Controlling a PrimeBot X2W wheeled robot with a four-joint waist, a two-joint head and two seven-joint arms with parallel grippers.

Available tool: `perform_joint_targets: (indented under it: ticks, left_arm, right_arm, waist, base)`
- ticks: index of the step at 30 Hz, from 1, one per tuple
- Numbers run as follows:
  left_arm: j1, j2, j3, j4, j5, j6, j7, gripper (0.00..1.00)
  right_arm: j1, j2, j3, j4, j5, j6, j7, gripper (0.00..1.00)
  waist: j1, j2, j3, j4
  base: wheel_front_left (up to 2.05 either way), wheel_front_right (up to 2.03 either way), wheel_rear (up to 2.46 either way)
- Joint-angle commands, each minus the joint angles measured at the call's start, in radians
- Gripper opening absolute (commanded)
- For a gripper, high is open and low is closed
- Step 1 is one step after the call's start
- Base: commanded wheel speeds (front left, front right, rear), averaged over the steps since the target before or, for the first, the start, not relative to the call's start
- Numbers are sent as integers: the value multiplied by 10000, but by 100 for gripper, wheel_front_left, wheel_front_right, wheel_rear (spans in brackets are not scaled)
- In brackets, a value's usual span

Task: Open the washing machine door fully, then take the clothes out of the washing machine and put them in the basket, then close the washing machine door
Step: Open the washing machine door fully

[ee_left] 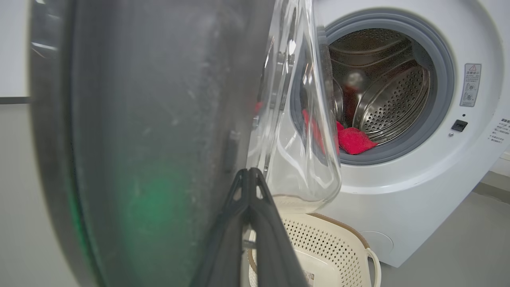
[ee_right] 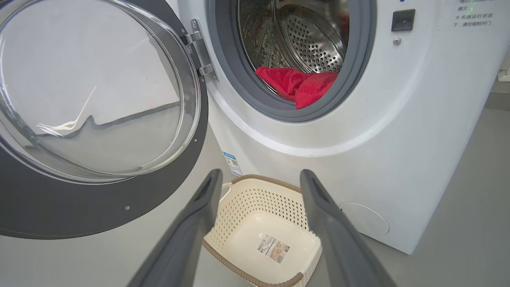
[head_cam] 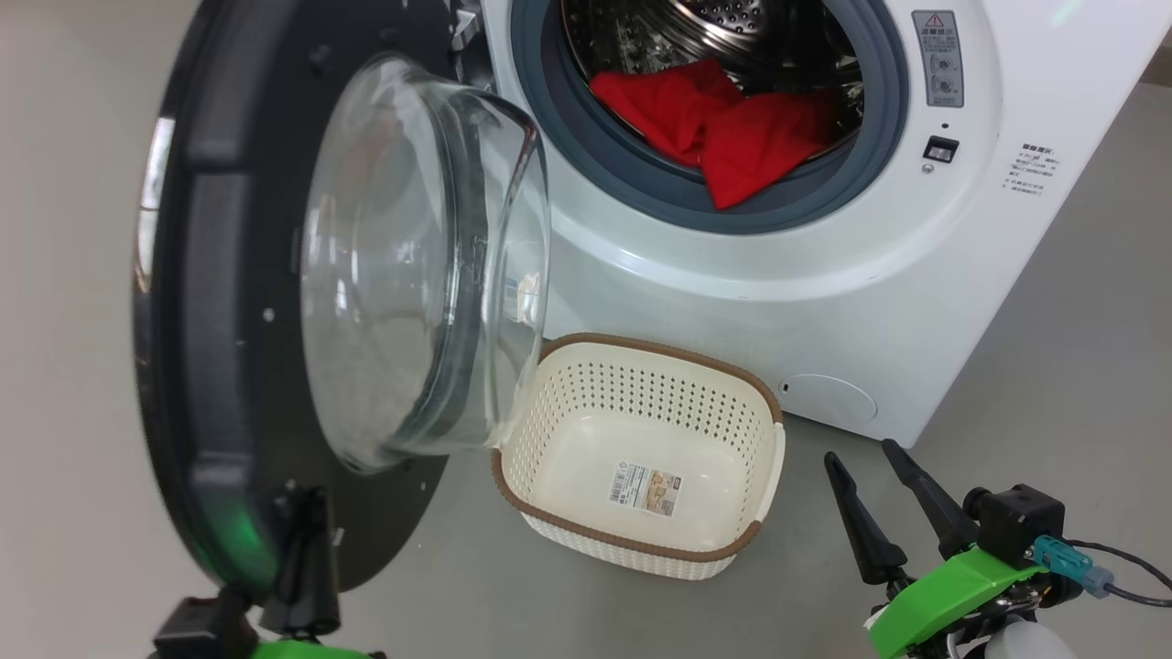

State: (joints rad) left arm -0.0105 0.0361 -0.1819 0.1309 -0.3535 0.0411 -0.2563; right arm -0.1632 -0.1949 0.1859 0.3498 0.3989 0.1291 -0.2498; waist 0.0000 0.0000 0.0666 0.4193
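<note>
Door (head_cam: 229, 302) is swung wide, filling the left of the head view, glass bowl bulging toward the basket (head_cam: 659, 348). Left jaws are pressed shut at the door's lower rim, bottom left, gripping nothing; whether they touch the rim, I can't tell. Right jaws, bottom right, stand spread wide and empty, aimed over the basket toward the washer (head_cam: 824, 275). The clothes (head_cam: 723, 128) sit upper centre, heaped at the drum's mouth with a red corner lapping onto the grey gasket. The basket waits empty on the floor, just in front of the washer. So opening is still under way; unloading and closing are all to come.
</note>
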Motion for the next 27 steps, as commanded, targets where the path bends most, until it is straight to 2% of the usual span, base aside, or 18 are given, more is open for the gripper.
perform_joint_targets:
  ticks: [1,14,27]
  left_arm:
    - [-450,282,660,-59,11,165,-55,0]
    - [-1532,920,2510,1032,237,395,-55,0]
    - [-2539,1467,4104,2270,536,217,-55,0]
  right_arm:
    - [-235,-69,240,-240,-70,16,-120,100]
    - [-341,-214,258,-260,-41,16,-120,100]
    - [-395,-269,278,-279,-67,16,-120,100]
  waist:
    - [0,0,63,-12]
    - [0,0,356,-214]
    - [0,0,546,-305]
  base:
    - [0,0,0]
    - [0,0,0]
    - [0,0,0]
